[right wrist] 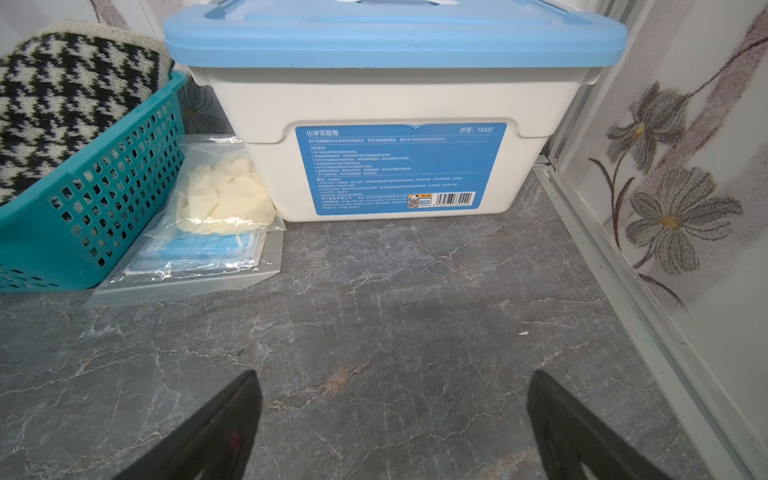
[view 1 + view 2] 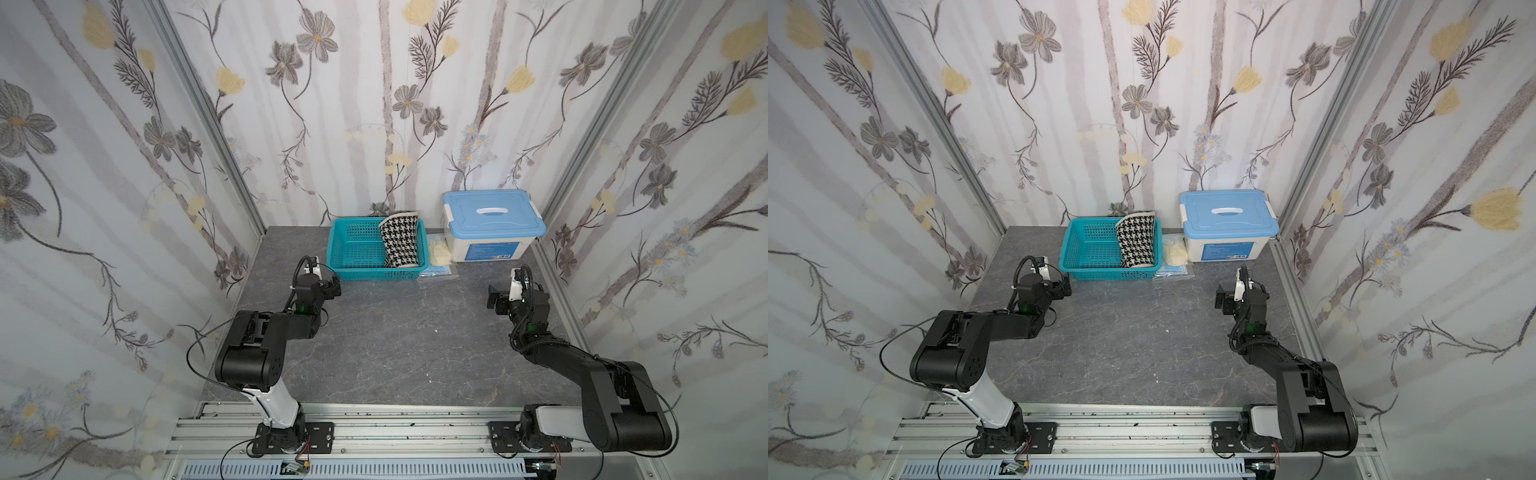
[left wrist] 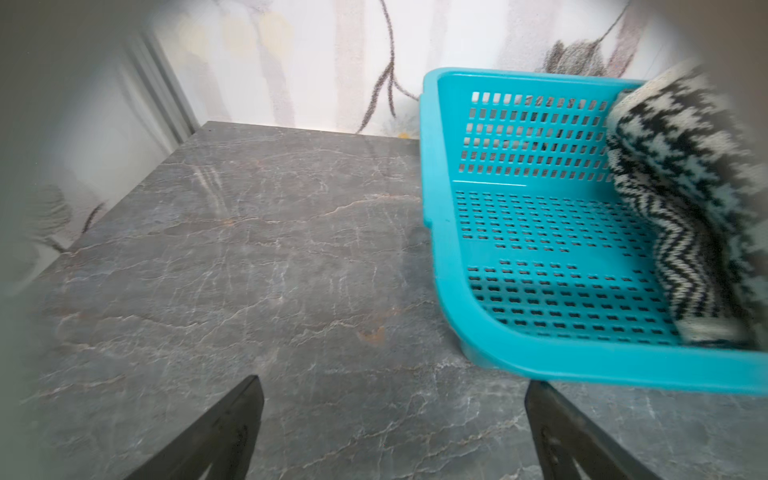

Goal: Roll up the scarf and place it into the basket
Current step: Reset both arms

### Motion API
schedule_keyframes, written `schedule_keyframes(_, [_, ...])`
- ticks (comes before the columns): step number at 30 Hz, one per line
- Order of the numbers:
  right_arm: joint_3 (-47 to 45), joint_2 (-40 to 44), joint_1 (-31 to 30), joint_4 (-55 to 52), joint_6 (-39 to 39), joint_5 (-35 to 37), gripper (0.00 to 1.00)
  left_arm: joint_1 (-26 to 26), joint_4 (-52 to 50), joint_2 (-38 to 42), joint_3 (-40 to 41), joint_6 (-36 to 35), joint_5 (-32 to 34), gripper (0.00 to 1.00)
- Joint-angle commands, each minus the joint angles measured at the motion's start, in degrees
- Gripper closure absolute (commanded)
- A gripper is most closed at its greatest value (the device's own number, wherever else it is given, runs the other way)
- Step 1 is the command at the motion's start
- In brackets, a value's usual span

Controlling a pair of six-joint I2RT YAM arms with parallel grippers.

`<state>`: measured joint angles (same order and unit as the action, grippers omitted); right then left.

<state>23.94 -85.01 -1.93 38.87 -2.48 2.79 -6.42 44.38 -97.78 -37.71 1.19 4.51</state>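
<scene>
While scarf (image 1: 62,108) sits in basket (image 1: 108,208), label (image 1: 401,168) reads YX437.

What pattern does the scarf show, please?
The scarf shows black-and-white houndstooth and zigzag; clearest in left wrist view.

Both the left arm (image 2: 249,357) and right arm (image 2: 602,374) are mostly matte black with chunky rounded joints, plus one white link (image 2: 278,403) each just above the rail (image 2: 415,432). Thin black cables (image 2: 189,349) loop off them, and little green lights (image 2: 303,308) glow on the forearms. Black base plates (image 2: 320,432) are screwed onto the rail. The left gripper (image 3: 395,380) and right gripper (image 1: 395,372) are just plain black wedge fingers.
</scene>
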Motion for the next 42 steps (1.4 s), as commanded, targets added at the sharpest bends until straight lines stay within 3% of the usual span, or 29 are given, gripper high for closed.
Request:
schedule_keyframes(1, [0.01, -0.02, -0.3, 3.76, 1.03, 0.96, 0.0, 0.69, -1.98, -0.65, -2.32, -1.79, -5.36, 0.0])
schedule_keyframes(13, [-0.13, 0.2, -0.97, 3.93, 1.33, 2.14, 0.0, 2.28, 8.2, -2.29, 0.35, -0.12, -7.12, 0.0])
schedule_keyframes(17, [-0.13, 0.15, -0.97, 3.9, 1.34, 2.18, 0.0, 2.37, 7.9, 4.56, 6.23, 0.23, -7.16, 0.0])
schedule_keyframes(24, [-0.08, 0.11, -0.97, 3.92, 1.34, 2.25, 0.0, 3.0, -5.84, 21.12, 7.46, -3.14, -7.68, 0.0])
schedule_keyframes(29, [-0.13, 0.11, -0.97, 3.93, 1.28, 2.25, 0.0, 6.23, -4.94, 25.41, 14.72, -1.21, -7.27, 0.0])
schedule_keyframes(33, [-0.13, 0.11, -0.97, 3.87, 1.34, 2.24, 0.0, 7.34, 1.95, 23.37, 19.25, -0.85, -8.27, 0.0])
schedule_keyframes(40, [-0.08, 0.11, -0.97, 3.89, 1.33, 2.24, 0.0, 7.38, 13.89, 8.27, 18.99, -1.55, -10.48, 0.0])
schedule_keyframes(42, [-0.13, 0.11, -0.97, 3.93, 1.34, 2.26, 0.0, 8.04, 10.53, 8.99, 17.87, -1.12, -11.38, 0.0])
